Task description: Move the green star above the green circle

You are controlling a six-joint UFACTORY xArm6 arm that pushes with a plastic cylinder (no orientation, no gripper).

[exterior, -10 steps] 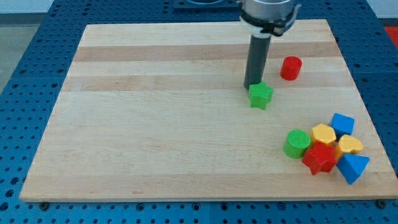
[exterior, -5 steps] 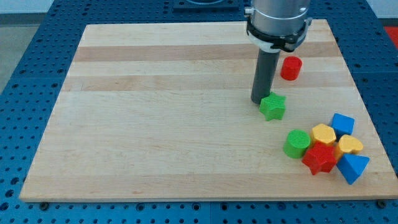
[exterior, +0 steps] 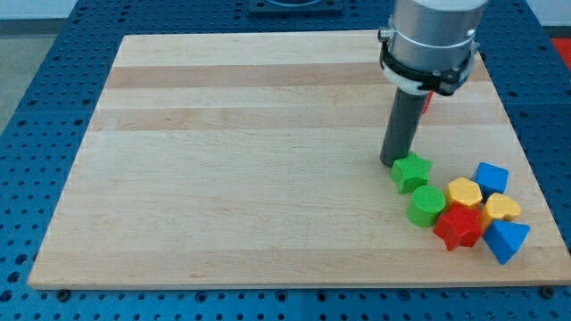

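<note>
The green star (exterior: pixel 411 171) lies at the board's lower right, just above and slightly left of the green circle (exterior: pixel 426 206), nearly touching it. My tip (exterior: pixel 393 163) rests against the star's upper left edge. The dark rod rises from there toward the view's top, under the grey arm head.
A cluster sits right of the green circle: a red star (exterior: pixel 459 226), a yellow hexagon (exterior: pixel 464 192), a yellow heart (exterior: pixel 502 209), a blue cube (exterior: pixel 492 176) and a blue triangle (exterior: pixel 507 241). A red cylinder (exterior: pixel 428 100) is mostly hidden behind the arm. The board's right edge is close.
My tip has pushed the green star down and to the right, from mid-board to just above the green circle. The arm now covers most of the red cylinder.
</note>
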